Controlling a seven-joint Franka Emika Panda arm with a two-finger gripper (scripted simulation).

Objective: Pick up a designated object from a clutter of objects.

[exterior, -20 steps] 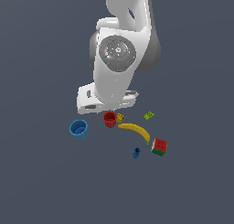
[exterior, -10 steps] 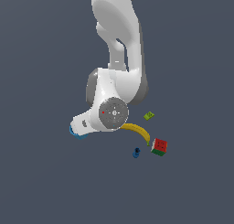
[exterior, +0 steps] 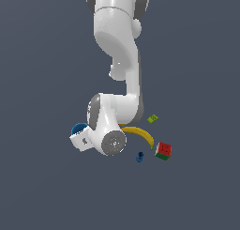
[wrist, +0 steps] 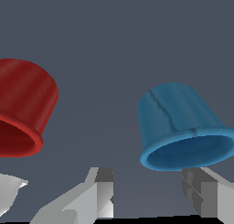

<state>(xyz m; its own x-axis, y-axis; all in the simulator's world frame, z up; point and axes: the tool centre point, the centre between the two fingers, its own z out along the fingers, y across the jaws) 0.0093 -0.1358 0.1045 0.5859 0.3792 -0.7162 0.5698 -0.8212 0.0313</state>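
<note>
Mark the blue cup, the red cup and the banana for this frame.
blue cup (wrist: 176, 120), wrist view, side wall.
red cup (wrist: 25, 93), wrist view, side wall.
banana (exterior: 143, 134), exterior view, middle of the curved body.

A plain dark grey-blue tabletop is seen filling the background, uniformly lit throughout.

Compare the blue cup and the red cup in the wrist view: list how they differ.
Colour: the blue cup is bright blue, the red cup deep red. Framing: the blue cup shows almost whole, the red cup is cut off by the picture's edge. Position: the blue cup sits nearer the gap between the fingers; the red cup lies off to one side. Both are round, tapered, thick-rimmed.
</note>
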